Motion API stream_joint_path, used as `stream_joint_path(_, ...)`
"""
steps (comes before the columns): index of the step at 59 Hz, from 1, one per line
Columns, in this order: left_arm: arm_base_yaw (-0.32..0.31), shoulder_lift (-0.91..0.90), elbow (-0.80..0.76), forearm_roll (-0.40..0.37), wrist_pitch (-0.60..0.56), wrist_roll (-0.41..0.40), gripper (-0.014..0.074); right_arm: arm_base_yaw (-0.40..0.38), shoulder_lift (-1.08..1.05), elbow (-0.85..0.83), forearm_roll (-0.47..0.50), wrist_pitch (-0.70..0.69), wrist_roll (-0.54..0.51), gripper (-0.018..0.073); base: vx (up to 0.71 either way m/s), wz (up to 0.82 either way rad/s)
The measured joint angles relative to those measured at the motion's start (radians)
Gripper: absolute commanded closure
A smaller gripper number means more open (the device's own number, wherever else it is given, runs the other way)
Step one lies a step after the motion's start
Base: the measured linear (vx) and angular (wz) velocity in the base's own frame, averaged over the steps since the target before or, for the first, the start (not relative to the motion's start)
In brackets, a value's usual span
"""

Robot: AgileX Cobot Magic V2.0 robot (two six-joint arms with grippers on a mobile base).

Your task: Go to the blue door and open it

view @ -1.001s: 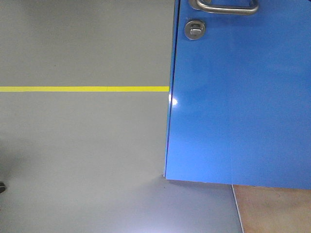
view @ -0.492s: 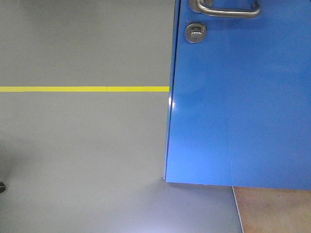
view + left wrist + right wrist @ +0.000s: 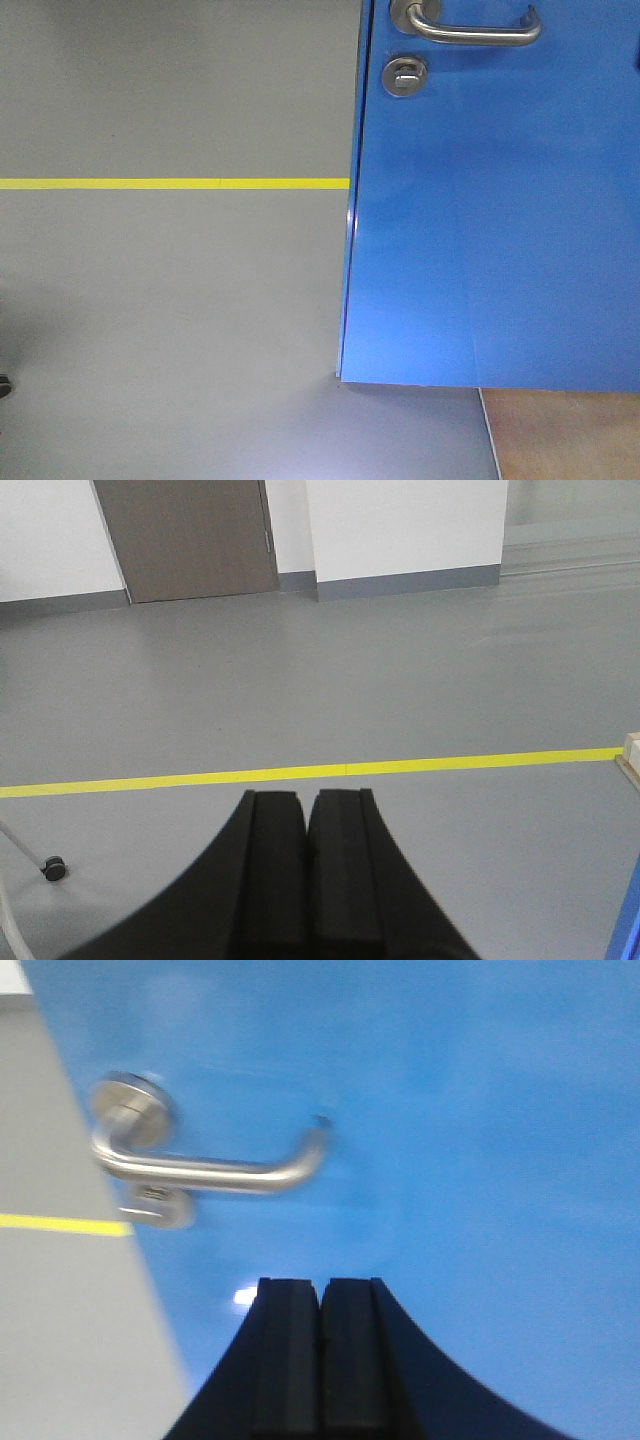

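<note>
In the front-facing view, the blue door (image 3: 490, 210) fills the right side of the frame, its bottom edge just above the grey floor (image 3: 170, 330). Its silver lever handle (image 3: 468, 28) sits at the top, with the round lock (image 3: 404, 75) just below the handle's pivot. A yellow floor line (image 3: 170, 183) runs from the left up to the door's edge.

In the left wrist view, the left gripper (image 3: 307, 865) has its fingers pressed together, holding nothing, above the floor; the yellow line lies beyond it, and only a sliver of the door shows at the lower right corner.

In the right wrist view, the right gripper (image 3: 321, 1345) has its fingers pressed together, empty, facing the door below the slightly blurred handle, apart from it.
</note>
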Motion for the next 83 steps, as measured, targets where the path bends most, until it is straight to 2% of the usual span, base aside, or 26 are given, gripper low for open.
stream_joint_path(10,0.000,0.000,0.000,0.000,0.000,0.000,0.0526,0.000,-0.217,0.255,-0.240,-0.245,0.141,0.0557,0.00,0.00)
stream_joint_path(17,0.000,0.000,0.000,0.000,0.000,0.000,0.0526,0.000,-0.364,0.439,-0.335,-0.362,0.230,0.0557,0.00,0.00)
stream_joint_path(25,0.000,0.000,0.000,0.000,0.000,0.000,0.0526,0.000,-0.514,0.642,-0.362,-0.423,0.291,0.0557,0.00,0.00)
stream_joint_path(41,0.000,0.000,0.000,0.000,0.000,0.000,0.0526,0.000,-0.778,0.967,-0.365,-0.431,0.375,0.0557,0.00,0.00)
stream_joint_path(53,0.000,0.000,0.000,0.000,0.001,0.000,0.0526,0.000,-0.954,1.008,-0.364,-0.376,0.439,0.0557,0.00,0.00)
stream_joint_path(83,0.000,0.000,0.000,0.000,0.000,0.000,0.0526,0.000,-0.963,1.008,-0.365,-0.318,0.446,0.0557,0.00,0.00)
